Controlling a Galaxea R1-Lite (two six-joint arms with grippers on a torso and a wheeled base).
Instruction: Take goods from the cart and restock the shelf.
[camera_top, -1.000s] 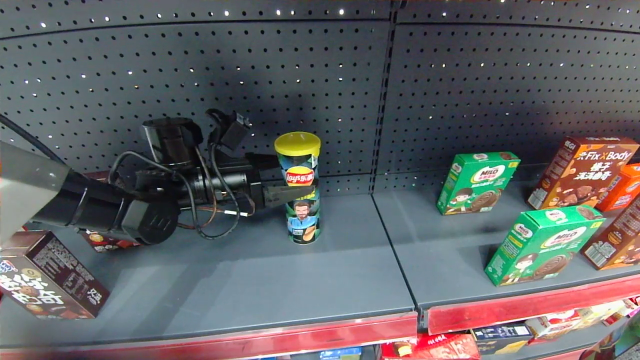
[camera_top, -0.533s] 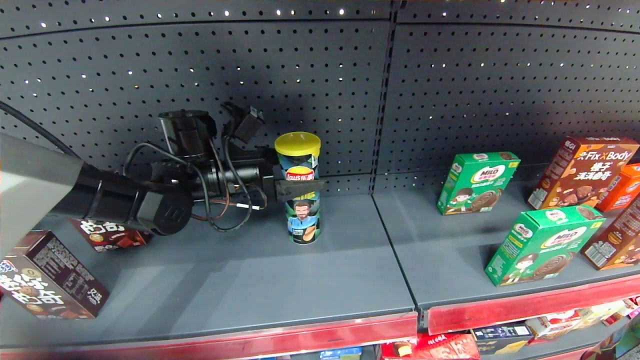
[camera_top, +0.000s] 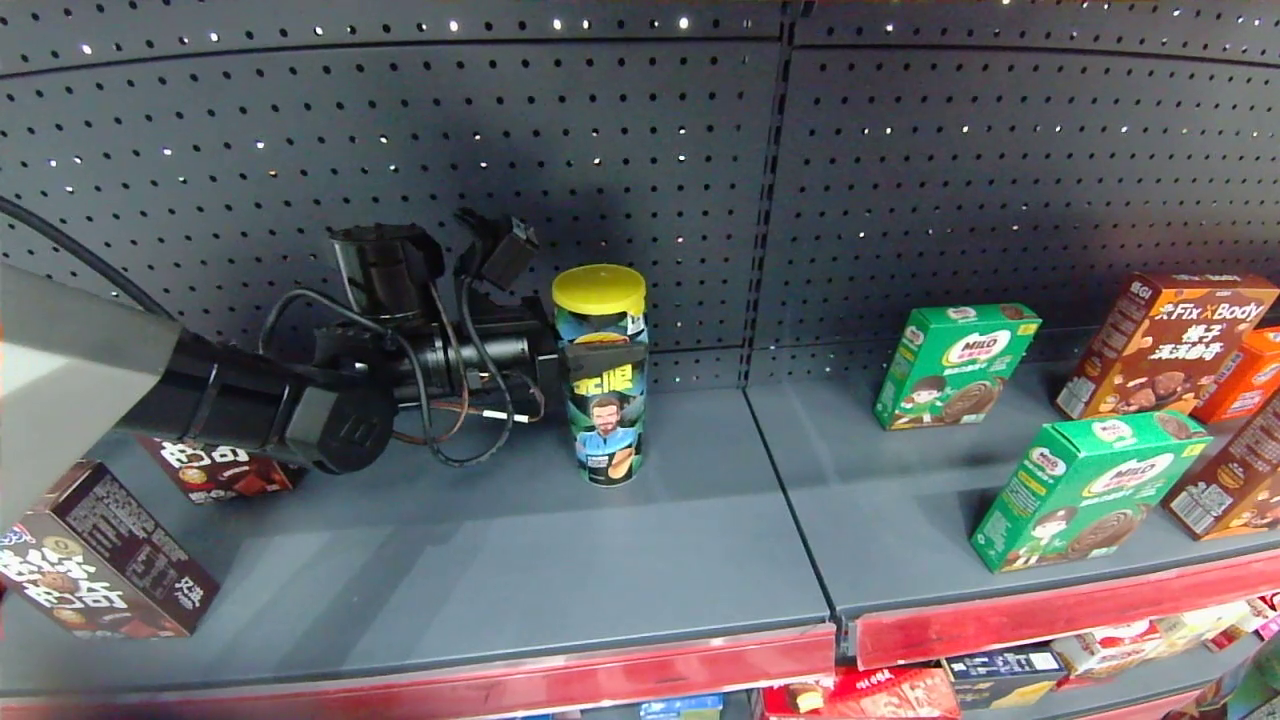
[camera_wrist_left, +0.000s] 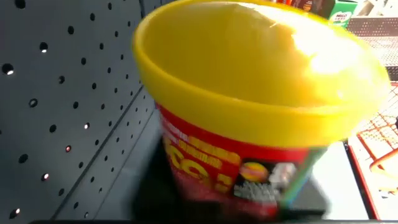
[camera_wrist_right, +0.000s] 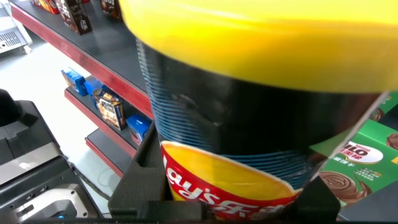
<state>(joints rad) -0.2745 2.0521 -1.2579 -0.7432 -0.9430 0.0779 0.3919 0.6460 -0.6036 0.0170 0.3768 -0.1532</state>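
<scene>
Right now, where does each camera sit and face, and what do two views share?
Head view: on the robot's head, facing forward and down at the grey metal shelf; left arm shows, left tool gripping a yellow-lidded cylindrical crisp can.
Left wrist view: on the left wrist, against that crisp can, beside the dark perforated back panel.
Right wrist view: on the right wrist, facing a second yellow-lidded can in the right tool, black fingers flanking.
Head and left wrist share the shelved can.
</scene>
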